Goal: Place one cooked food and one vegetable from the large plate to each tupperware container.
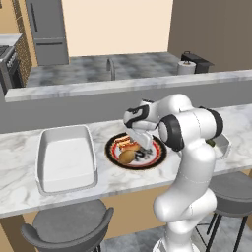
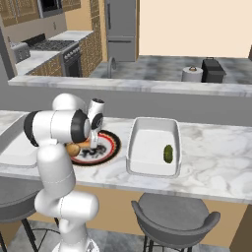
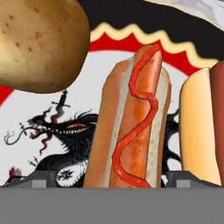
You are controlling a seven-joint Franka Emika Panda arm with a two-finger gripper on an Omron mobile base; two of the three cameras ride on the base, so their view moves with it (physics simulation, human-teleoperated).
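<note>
Hanging low over the large plate (image 1: 158, 153), gripper (image 1: 142, 147) with jaws spread wide, grasping nothing, one dark fingertip (image 3: 41, 178) on either side of a ketchup-striped hot dog (image 3: 133, 122). Lying just beside that one on the plate: a second hot dog (image 3: 203, 127), and a brown potato (image 3: 37, 41) touching the white centre with its black dragon pattern. Sitting mid-counter, near the front edge of the marble counter (image 1: 19, 142), the plate, between the two white tupperware containers. Standing toward the counter's left end, close beside the plate, one tupperware container (image 1: 66, 157) with bare floor; lying inside the other tupperware container (image 2: 153, 146), toward its right wall, a green pickle (image 2: 168, 153)
</note>
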